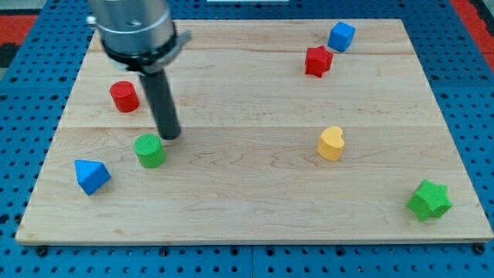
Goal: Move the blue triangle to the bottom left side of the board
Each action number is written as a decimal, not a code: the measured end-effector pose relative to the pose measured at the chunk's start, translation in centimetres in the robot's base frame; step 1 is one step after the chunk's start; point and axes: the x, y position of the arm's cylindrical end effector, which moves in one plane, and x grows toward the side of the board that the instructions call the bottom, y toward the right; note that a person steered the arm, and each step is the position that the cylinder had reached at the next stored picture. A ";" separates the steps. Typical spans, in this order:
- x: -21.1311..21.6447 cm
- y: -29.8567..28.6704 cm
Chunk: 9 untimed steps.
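The blue triangle lies near the bottom left of the wooden surface, resting flat with one corner pointing toward the view's left and close to the left edge. My tip stands on the boards above and to the right of it, just beside the upper right rim of the green cylinder, perhaps touching it, though I cannot tell for sure. There is no pincer on this arm, only the straight dark rod, so nothing is clasped or let go; the rod simply bears on the surface. The relation that matters is this: the blue triangle lies down and to the left of my tip, and the green cylinder sits almost directly on the line between them. A straight push along that line would likely drive the green cylinder into the triangle, so I judge the tip should first pass round the cylinder and come at the triangle from its upper or right side. The triangle looks already near its goal corner, so little travel seems left. The red cylinder sits above and left of my tip, apart from it. Well off to the right are the red star, the blue cube, the yellow heart and the green star, all clear of the work.
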 end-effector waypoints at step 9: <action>9.3 -11.3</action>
